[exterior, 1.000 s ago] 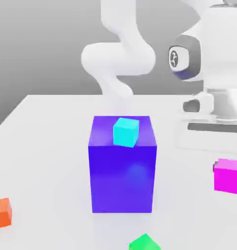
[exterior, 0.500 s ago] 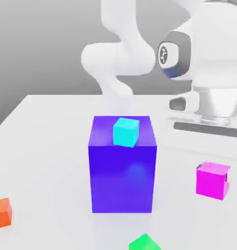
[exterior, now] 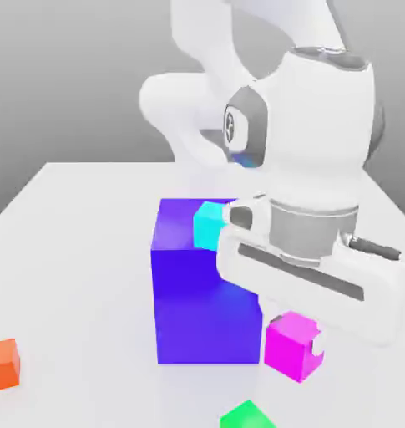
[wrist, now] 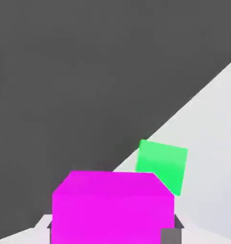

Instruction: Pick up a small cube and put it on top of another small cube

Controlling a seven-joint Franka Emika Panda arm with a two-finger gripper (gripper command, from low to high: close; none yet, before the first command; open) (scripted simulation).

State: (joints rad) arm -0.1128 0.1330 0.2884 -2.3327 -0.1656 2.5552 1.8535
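Orange cube (exterior: pixel 2 365): one, alone near the bench (exterior: pixel 97 276)'s left edge.
Blue block (exterior: pixel 207 313): one, likely carrying the cyan cube (exterior: pixel 207 226) as a raised perch.
Green cube (exterior: pixel 247 416): one, at the front edge.
Magenta cube (exterior: pixel 292 346): one, pinched in my gripper (exterior: pixel 294 336), presumably for stacking.

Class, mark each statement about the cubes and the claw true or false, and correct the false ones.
1. The claw grips the magenta cube. True.
2. The cyan cube lies on the table. False: it sits on top of the big blue block.
3. The green cube is stacked on the orange cube. False: they are well apart.
4. The orange cube is nearer the exterior view's left than the blue block. True.
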